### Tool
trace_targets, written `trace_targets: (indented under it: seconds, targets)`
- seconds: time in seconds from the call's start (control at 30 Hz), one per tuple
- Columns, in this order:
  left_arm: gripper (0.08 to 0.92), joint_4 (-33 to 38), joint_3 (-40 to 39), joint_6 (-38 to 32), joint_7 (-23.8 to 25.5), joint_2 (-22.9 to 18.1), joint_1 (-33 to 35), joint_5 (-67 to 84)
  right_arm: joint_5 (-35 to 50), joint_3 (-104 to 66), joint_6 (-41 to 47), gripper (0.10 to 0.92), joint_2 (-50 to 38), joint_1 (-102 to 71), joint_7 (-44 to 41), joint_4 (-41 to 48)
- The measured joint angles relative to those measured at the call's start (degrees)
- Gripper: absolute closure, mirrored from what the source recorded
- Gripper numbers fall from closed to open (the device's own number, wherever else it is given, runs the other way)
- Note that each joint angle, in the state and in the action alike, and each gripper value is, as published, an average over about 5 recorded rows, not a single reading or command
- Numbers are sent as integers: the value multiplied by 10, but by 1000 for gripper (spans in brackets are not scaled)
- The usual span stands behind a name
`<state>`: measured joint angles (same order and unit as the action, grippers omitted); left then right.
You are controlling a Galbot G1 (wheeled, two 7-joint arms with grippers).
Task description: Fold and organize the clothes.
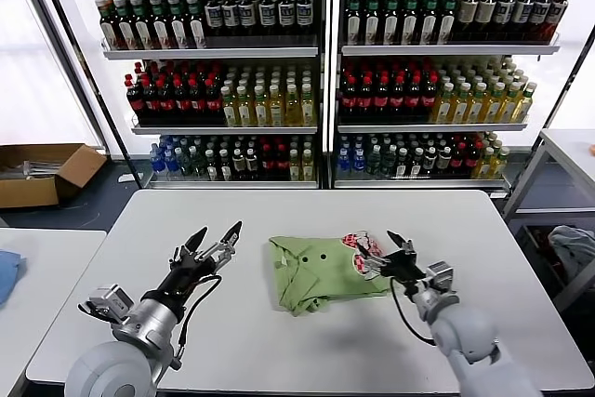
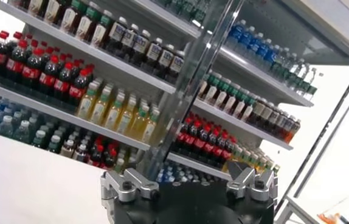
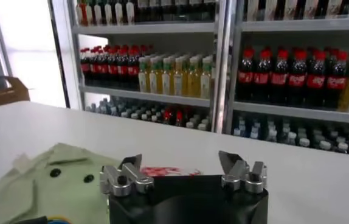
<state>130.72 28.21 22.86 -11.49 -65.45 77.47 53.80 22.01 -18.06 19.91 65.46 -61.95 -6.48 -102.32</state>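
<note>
One light green polo shirt [image 1: 311, 276] lies crumpled and partly folded at the middle of the white table [image 1: 279, 211]. Its red-and-white graphic [image 1: 361, 246] faces up at its right edge. My right gripper [image 1: 381, 253] is open, low over that right edge by the graphic. In the right wrist view the shirt [image 3: 47, 182] with its buttons and the graphic [image 3: 162, 171] lie just below the open right gripper [image 3: 180, 165]. My left gripper [image 1: 218, 231] is open and empty, raised above the table left of the shirt. The left wrist view shows the left gripper [image 2: 186, 178] aimed at the shelves.
Shelves of drink bottles [image 1: 325, 72] stand behind the table. A cardboard box [image 1: 42, 172] sits on the floor at far left. A second table with a blue cloth [image 1: 5, 274] is at the left, another table [image 1: 567, 151] at the right.
</note>
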Motion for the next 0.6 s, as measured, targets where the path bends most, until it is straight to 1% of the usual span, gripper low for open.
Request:
trace_targets:
  seconds: [0.17, 0.33, 0.47, 0.6]
  targets:
    - [177, 1, 7, -1, 4, -2, 9, -2, -19, 49, 9, 203, 44, 9, 49, 21]
    - [177, -1, 8, -1, 7, -6, 13, -2, -32, 74, 32, 203, 61, 0, 81, 27]
    - [177, -4, 3, -1, 7, -8, 11, -4, -32, 81, 37, 203, 63, -18, 100, 5]
    - [177, -5, -1, -1, 8, -7, 8, -7, -28, 73, 30, 203, 61, -39, 111, -40]
